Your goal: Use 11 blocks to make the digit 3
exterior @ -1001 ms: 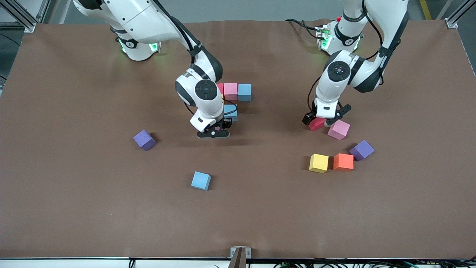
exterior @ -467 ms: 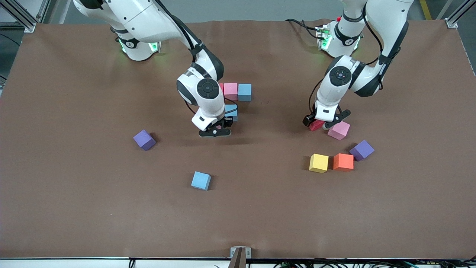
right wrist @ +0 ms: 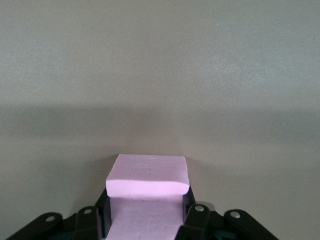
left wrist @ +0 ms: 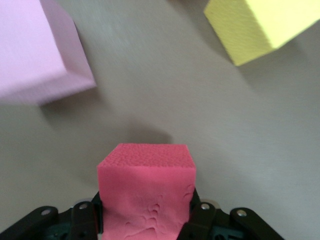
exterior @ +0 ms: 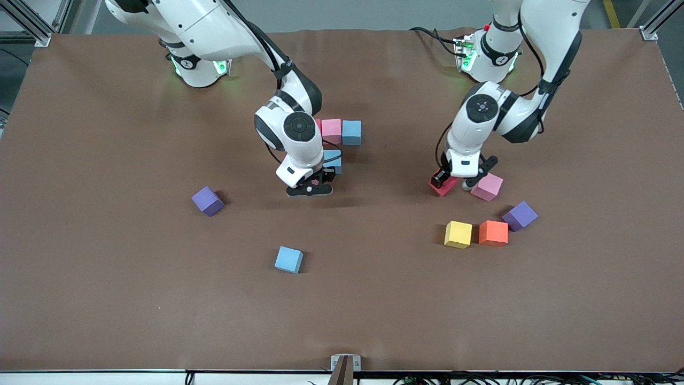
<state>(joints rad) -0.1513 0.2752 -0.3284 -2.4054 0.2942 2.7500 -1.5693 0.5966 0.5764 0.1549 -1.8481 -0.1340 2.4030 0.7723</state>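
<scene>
My left gripper (exterior: pixel 452 181) is shut on a red block (exterior: pixel 442 186) (left wrist: pixel 145 192), low over the table beside a loose pink block (exterior: pixel 487 186) (left wrist: pixel 35 50). A yellow block (exterior: pixel 458 234) (left wrist: pixel 260 27) and an orange block (exterior: pixel 493 232) lie nearer the front camera. My right gripper (exterior: pixel 309 187) is shut on a pink block (right wrist: pixel 147 192), just off a light blue block (exterior: pixel 332 159). The started digit 3 has a row of a part-hidden red block (exterior: pixel 317 126), a pink one (exterior: pixel 331 131) and a light blue one (exterior: pixel 351 132), and below it the light blue block by my right gripper. Another light blue block (exterior: pixel 289 259) lies alone.
Two purple cubes lie loose: one (exterior: pixel 519 215) next to the orange block, one (exterior: pixel 207 200) toward the right arm's end. The brown mat (exterior: pixel 133 299) stretches wide and bare toward the front camera.
The left gripper has closed on the red block and shifted with it slightly toward the right arm's end. The right gripper has barely moved with its pink block.
</scene>
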